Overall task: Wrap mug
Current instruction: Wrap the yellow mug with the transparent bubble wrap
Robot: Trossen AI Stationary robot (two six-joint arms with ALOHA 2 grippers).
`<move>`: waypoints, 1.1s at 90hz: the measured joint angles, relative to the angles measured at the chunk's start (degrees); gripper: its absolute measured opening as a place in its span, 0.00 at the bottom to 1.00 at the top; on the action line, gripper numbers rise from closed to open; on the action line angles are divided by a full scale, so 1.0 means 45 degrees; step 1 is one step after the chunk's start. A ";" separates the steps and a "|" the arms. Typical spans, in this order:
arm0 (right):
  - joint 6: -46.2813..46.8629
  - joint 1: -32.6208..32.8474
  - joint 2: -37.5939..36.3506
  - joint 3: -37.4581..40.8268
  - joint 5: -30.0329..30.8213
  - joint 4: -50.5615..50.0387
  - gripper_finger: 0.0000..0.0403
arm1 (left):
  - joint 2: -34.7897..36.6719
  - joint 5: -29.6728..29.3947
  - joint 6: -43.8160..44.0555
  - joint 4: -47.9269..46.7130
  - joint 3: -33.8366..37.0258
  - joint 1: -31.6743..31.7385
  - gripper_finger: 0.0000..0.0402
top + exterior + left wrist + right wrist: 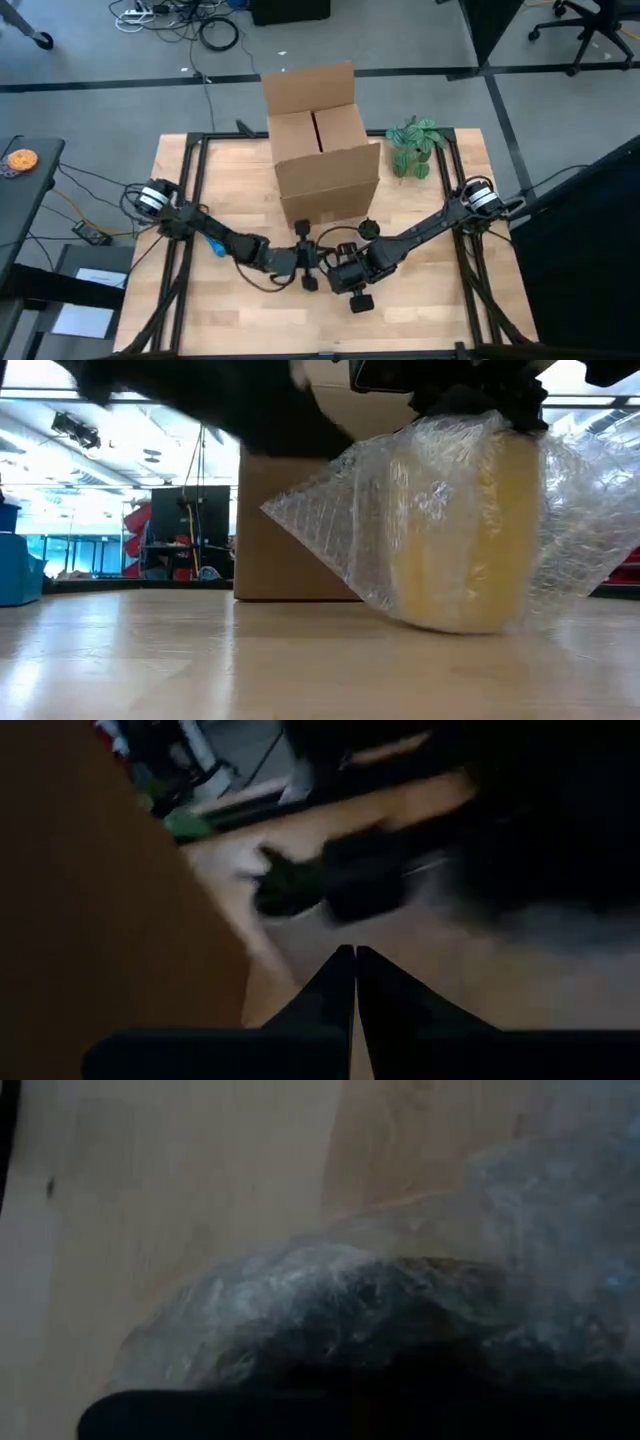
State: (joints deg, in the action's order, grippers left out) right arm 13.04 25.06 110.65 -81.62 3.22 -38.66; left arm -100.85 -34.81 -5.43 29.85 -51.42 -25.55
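Seen from above, the mug is hidden entirely beneath the two arms, which meet just in front of the box (322, 140) at mid-tabletop (420, 310). Only the low view reveals it: a yellow mug (462, 530) standing on the wood, swathed in bubble wrap (340, 510) that flares to either side, with the box behind. The right gripper (352, 272) sits over the bundle; its own camera shows little but wrap (400, 1300) and a dark mass beneath, so whether its jaws are spread or pinching cannot be told. The left gripper (354, 965) points along the box wall with jaws pressed together, holding nothing (that view is dim and blurred). The box's top flaps stand open, but its contents cannot be made out. A small green plant (415, 145) rests beside the box's right side, visible from overhead and partly in the left wrist view.
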 joint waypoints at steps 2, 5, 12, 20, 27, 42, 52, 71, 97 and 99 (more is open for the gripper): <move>0.0026 0.0005 0.0000 0.0000 0.0011 0.0002 0.00 | 0.0047 -0.0013 0.0046 -0.0081 0.0000 -0.0194 0.00; 0.0047 0.0005 0.0000 0.0000 0.0045 -0.0002 0.00 | 0.0051 -0.0116 0.0246 -0.0113 0.0000 -0.0537 0.00; 0.0064 0.0002 0.0000 0.0000 0.0175 0.0007 0.00 | 0.0017 -0.0244 0.0747 -0.0117 0.0000 -0.1176 0.00; 0.0067 0.0005 0.0000 0.0000 0.0221 0.0014 0.00 | -0.0377 -0.0386 0.1002 0.0700 0.0000 -0.1620 0.00; 0.0101 0.0005 0.0000 0.0000 0.0230 0.0071 0.00 | -0.0853 -0.0461 0.0814 0.1730 0.0000 -0.1683 0.00; 0.0422 0.0012 0.0000 0.0000 0.0246 0.0128 0.00 | -0.2055 -0.0341 0.0546 0.3657 -0.0010 -0.0933 0.00; 0.0295 0.0062 -0.0005 0.0000 0.0258 0.0094 0.00 | -0.2512 -0.0394 0.0301 0.4912 -0.0005 -0.0549 0.00; 0.0150 0.0088 -0.0015 0.0000 0.0119 0.0143 0.00 | -0.2698 -0.1118 0.0205 0.5438 0.0000 0.0094 0.00; 0.0038 0.0253 -0.0064 0.0000 -0.0013 0.0239 0.00 | -0.2698 -0.1526 0.0236 0.4737 0.0000 0.0609 0.00; 0.0046 0.0253 -0.0091 0.0000 -0.0013 0.0224 0.00 | -0.2695 -0.1601 0.0230 0.4747 0.0000 0.0572 0.00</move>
State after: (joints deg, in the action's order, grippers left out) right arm 13.25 26.20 110.24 -81.62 3.16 -37.65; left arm -112.98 -42.02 -4.39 51.21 -51.42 -22.97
